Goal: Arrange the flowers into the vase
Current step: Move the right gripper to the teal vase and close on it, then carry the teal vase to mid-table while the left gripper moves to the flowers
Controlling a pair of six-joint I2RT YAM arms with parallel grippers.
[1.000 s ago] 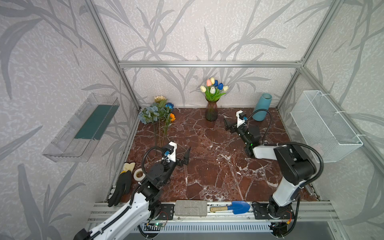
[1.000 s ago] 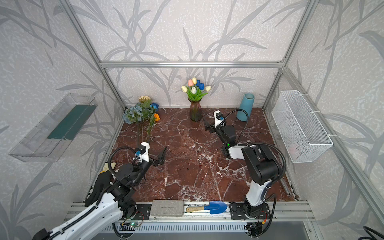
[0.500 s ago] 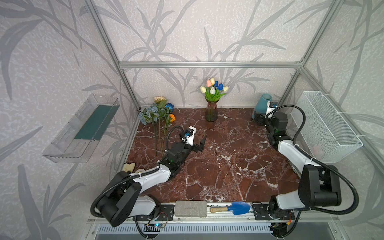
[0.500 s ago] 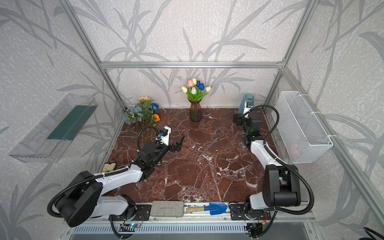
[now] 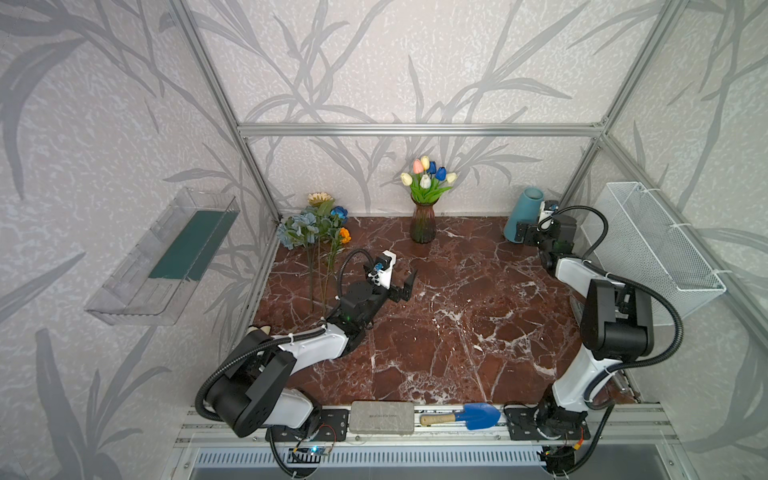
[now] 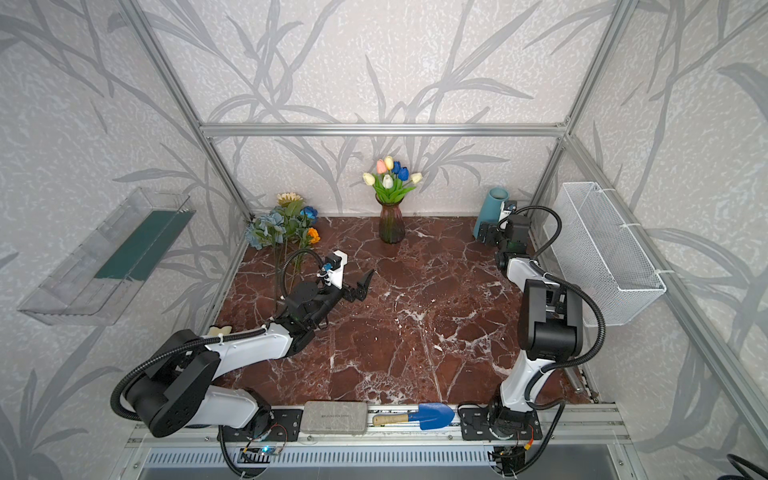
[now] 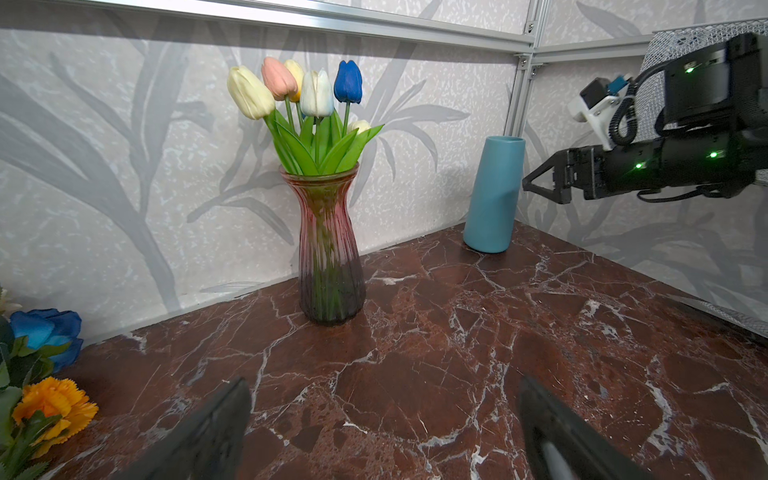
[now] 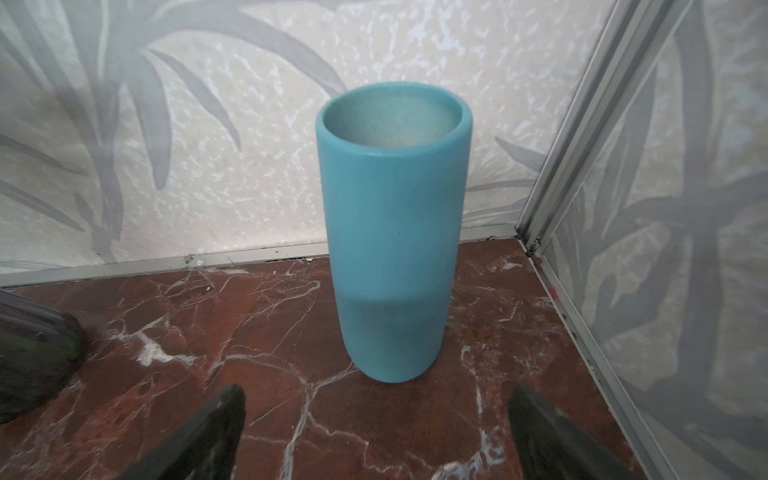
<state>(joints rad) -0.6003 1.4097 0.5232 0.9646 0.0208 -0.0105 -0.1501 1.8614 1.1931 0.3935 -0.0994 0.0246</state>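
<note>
Gaping wide with nothing between its jaws, the left gripper (image 5: 406,286) is held level well above the table (image 5: 457,332), near the long stems (image 5: 319,278) of the loose bunch (image 5: 316,224). Its dusty-blue, deep-blue, cream and orange heads sit in the back-left corner. Whether that bunch lies flat or leans on the wall I cannot tell from a top view. These look like light, springy fakes. The heads would crush or snag, so the bare stems low down are the place to pinch, and firmly, since a thin stem may twist.

The right gripper (image 8: 374,432) is likewise spread and empty, facing the teal vase (image 8: 395,232). That vase stands upright in the back-right corner, empty as far as its mouth shows; it looks smooth and easy to tip. At the back centre, the glass vase (image 7: 328,249) holds the tulips (image 7: 299,91).
</note>
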